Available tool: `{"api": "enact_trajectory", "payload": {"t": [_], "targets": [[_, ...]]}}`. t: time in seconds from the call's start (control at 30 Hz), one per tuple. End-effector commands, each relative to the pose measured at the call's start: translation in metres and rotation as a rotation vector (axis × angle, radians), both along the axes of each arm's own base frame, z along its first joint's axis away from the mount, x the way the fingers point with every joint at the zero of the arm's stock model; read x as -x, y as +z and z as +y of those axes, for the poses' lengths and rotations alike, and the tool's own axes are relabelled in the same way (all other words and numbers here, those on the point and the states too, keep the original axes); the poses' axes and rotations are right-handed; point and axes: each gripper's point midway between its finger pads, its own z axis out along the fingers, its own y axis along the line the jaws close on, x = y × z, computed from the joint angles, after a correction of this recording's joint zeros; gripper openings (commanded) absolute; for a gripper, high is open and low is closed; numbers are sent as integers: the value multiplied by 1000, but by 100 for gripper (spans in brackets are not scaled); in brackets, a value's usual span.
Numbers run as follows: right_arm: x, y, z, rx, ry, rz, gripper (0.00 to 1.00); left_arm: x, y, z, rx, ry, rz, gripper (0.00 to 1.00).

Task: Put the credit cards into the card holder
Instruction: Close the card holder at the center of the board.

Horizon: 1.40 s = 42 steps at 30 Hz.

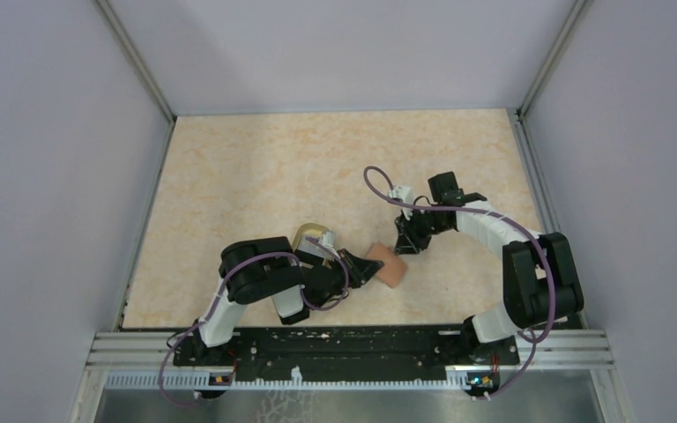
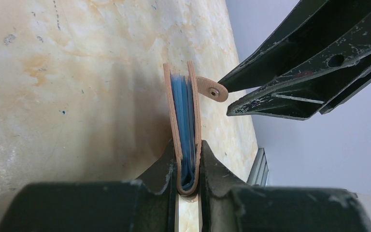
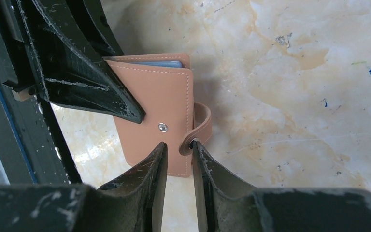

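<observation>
The left tool (image 2: pixel 188 152) is clamped on the holder (image 2: pixel 194 111) at its folded spine, in the 5 o'clock part of the desk (image 2: pixel 77 87) as seen from the top view. There the left tool lies at 9 o'clock of the holder. The holder is held nearly flat. Its two reddish-brown covers are parted slightly at the free end, so the blue inside (image 2: pixel 181 111) is shown. The tab (image 2: pixel 206 87) is bent out from one cover, with its snap end off the stud (image 3: pixel 163 127). The right tool (image 3: pixel 178 145) is pointed in from 1 o'clock of the holder. Its fingers are set narrowly apart, and the tab's end is at one fingertip with a gap left between the fingers. A tan-rimmed oval dish (image 1: pixel 311 236) is seen at 10 o'clock of the holder, partly hidden by the left arm. Its contents cannot be told.
</observation>
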Motion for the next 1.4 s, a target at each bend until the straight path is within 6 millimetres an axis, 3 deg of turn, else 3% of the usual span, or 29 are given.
{"api": "enact_trajectory", "payload": {"t": [0.0,0.37,0.8,1.13,1.37], "targets": [[-18,14,4,-25,-20,-40,25,1,27,-2,117,-5,-54,0],[-30,12,-3,10,-81,-79,28,2,27,-4,121,-11,-54,0],[-35,7,-5,27,-97,-80,13,2,27,-5,122,-16,-54,0],[-36,4,-5,30,-101,-69,20,2,28,-5,121,-17,-57,0],[-37,4,-4,28,-100,-69,14,2,28,-6,120,-18,-58,0]]}}
